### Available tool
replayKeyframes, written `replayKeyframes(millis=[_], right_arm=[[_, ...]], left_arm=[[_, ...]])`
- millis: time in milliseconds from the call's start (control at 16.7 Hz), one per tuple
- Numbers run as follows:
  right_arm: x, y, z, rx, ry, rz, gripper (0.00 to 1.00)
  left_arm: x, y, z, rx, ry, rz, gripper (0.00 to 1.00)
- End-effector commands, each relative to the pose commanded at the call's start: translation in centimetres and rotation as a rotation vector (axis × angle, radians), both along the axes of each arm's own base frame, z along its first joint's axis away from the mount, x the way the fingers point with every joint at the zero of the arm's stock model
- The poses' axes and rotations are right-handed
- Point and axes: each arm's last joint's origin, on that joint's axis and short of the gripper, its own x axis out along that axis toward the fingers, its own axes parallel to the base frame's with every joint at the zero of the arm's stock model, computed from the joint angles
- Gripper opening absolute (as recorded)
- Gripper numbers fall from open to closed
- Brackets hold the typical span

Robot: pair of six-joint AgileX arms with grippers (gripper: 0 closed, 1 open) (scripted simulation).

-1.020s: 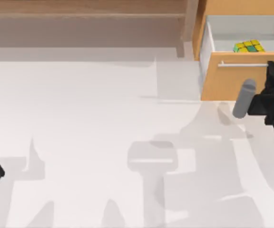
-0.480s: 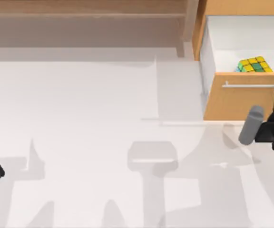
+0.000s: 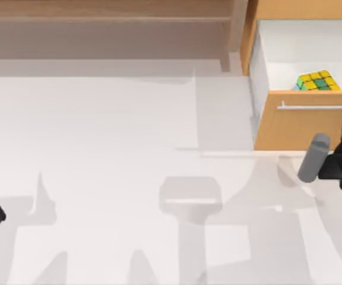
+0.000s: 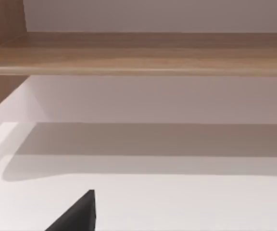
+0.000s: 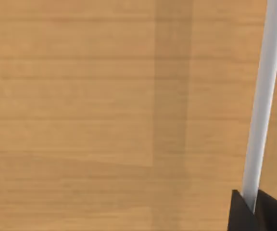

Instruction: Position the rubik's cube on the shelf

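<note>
The white surface (image 3: 100,178) spreads across the top view, crossed by grey shadows. Along its far edge runs the shelf (image 3: 105,10), a long light-brown board with a paler front edge, ending at an upright side panel (image 3: 237,29) near the middle right. In the left wrist view the same shelf (image 4: 143,50) stretches across as a wooden plank above the pale surface.

At the far right stands the orange-tan cabinet (image 3: 301,8), and its drawer (image 3: 295,127) is pulled out toward the near side, showing a white interior. A thin metal handle (image 3: 310,107) runs along the drawer front. In the right wrist view the drawer front (image 5: 105,110) is seen close up, with the pale handle (image 5: 263,101) running across it.

My right arm sits at the right edge of the top view, just in front of the drawer, with a grey cylinder sticking out toward the left. Its right claw (image 5: 254,208) is clenched on the handle: in the right wrist view the dark fingertips (image 5: 239,214) sit on either side of the bar.

My left arm is parked at the left edge of the surface; I cannot tell how the left claw (image 4: 78,214) stands.

The rubik's cube (image 3: 317,81), yellow and green, lies inside the open drawer against the drawer front, well apart from the shelf.
</note>
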Motion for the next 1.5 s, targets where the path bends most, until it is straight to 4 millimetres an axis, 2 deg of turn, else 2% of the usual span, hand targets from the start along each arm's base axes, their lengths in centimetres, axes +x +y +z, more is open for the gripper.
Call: replayKeyframes(millis=[540,1140,1500], right_arm=[[0.0,0.0,0.0,0.0,0.0,0.0,0.98],[0.0,0.0,0.0,-0.002,-0.001,0.001,1.0],[-1.9,0.0,0.0,0.0,-0.001,-0.001,1.0]], left_arm=[[0.0,0.0,0.0,0.0,0.0,0.0,1.0],[0.0,0.0,0.0,0.0,0.0,0.0,1.0],[0.0,0.0,0.0,0.0,0.0,0.0,1.0]])
